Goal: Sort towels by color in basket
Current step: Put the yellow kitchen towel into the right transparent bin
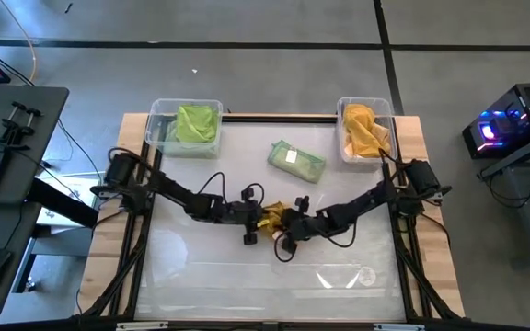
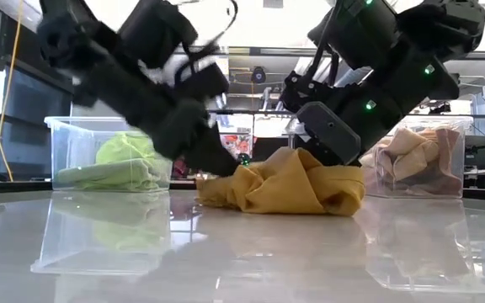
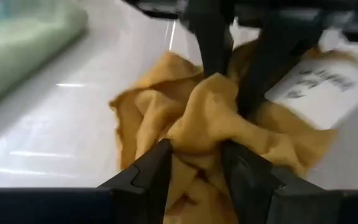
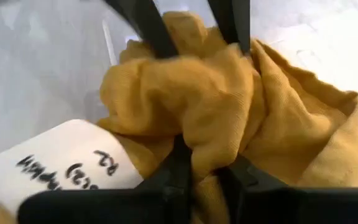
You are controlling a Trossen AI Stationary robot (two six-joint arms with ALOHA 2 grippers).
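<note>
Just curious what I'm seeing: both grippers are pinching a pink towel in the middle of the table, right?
Not quite: the towel is mustard yellow, not pink, as the low view shows. Only the right gripper pinches it mid-table; the left gripper is part open at it.

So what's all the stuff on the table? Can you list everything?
Mustard towel: one, mustard yellow with a white tag, crumpled at the table's middle between both claws.
Folded towel: one, pale green, lying loose on the table behind the mustard one.
Left bin: one, clear plastic, far left corner, holding lime green cloth.
Right bin: one, clear plastic, far right corner, holding yellow and tan cloth.
Table: one, glossy white with a wood edge.
Left claw: part open at the mustard towel.
Right claw: pinching the same towel from the other side.
</note>
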